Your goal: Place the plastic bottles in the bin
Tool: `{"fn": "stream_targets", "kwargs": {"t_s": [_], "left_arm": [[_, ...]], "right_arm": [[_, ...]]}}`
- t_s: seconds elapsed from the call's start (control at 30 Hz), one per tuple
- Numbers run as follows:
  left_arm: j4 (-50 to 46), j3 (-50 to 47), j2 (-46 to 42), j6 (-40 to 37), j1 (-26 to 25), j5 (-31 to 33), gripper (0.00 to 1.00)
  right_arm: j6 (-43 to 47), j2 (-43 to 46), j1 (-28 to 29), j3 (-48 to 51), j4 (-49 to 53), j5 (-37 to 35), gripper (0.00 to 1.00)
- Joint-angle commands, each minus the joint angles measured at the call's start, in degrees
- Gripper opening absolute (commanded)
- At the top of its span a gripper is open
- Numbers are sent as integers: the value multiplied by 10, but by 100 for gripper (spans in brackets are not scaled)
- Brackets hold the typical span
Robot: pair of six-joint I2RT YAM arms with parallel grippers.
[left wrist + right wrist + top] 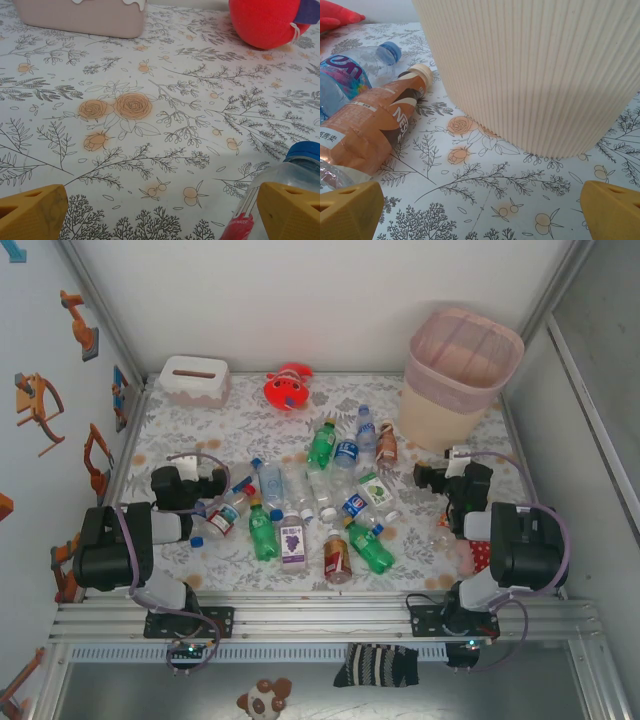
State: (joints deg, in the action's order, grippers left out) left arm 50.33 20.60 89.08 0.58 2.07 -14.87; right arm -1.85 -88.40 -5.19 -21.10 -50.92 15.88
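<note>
Bottles (320, 500) left scattered over table (200, 420) middle, none binned. Bin (440, 415) stood at far right corner. Left pincer (160, 215) and right pincer (480, 215) both held released, nothing grasped, likely readied for first pick.

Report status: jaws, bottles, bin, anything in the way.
Both jaws open, empty. Bottles lying loose at centre, none seen in bin. Bin upright, far right. Toy and tissue box at far edge, out of the way.
</note>
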Motion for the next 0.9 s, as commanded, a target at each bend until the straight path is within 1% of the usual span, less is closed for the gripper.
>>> {"fn": "stream_targets", "kwargs": {"t_s": [0.0,0.87], "left_arm": [[8,10,-9,-10,3,-10,97],[8,11,-8,-3,9,-11,97]], "right_arm": [[6,-3,-4,2,-22,7,99],[5,-2,-4,3,-22,3,99]]}}
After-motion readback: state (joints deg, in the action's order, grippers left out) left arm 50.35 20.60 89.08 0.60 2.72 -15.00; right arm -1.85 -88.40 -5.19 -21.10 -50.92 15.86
